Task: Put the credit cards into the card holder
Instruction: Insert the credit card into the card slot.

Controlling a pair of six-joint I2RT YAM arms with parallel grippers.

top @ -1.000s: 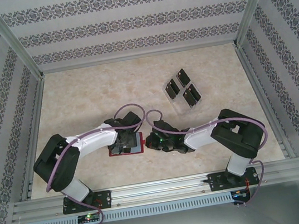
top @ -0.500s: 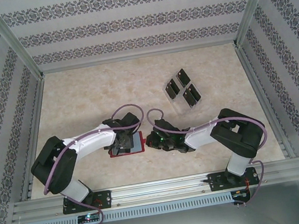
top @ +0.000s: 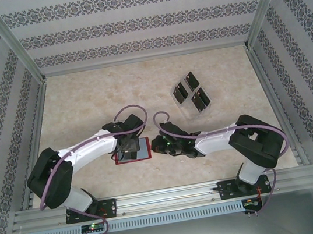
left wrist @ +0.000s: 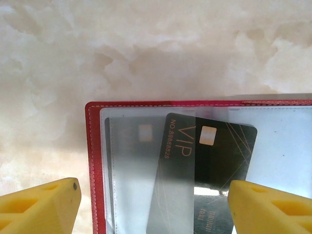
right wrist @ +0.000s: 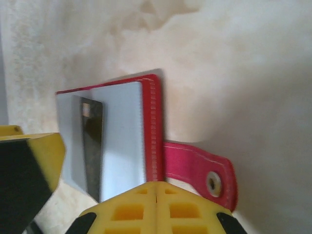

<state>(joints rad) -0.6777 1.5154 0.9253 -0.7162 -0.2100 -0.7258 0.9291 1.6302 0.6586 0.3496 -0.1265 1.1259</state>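
Observation:
The red card holder [top: 142,150] lies open on the table between both arms. In the left wrist view its red edge [left wrist: 92,161] frames clear pockets, and a black credit card [left wrist: 219,151] marked VIP lies tilted, partly under a pocket film. A fainter card [left wrist: 131,146] sits inside the left pocket. My left gripper [left wrist: 153,209] hovers open over the holder [top: 128,146], one finger on each side of the VIP card. My right gripper [right wrist: 157,195] is shut, its tips against the holder's red edge [right wrist: 153,122] beside the snap tab [right wrist: 204,173]. In the top view its tips [top: 156,146] meet the holder's right side.
A clear slotted rack [top: 191,95] with five black cards stands at the back right of the table. Metal rails and patterned walls close in the table on all sides. My left finger [right wrist: 29,165] shows at the left of the right wrist view.
The left arm's elbow has swung outward to the left, its gripper rising and shifting slightly to the back left. The right arm's elbow has swung outward to the right while its shut tips stayed at the holder's edge.

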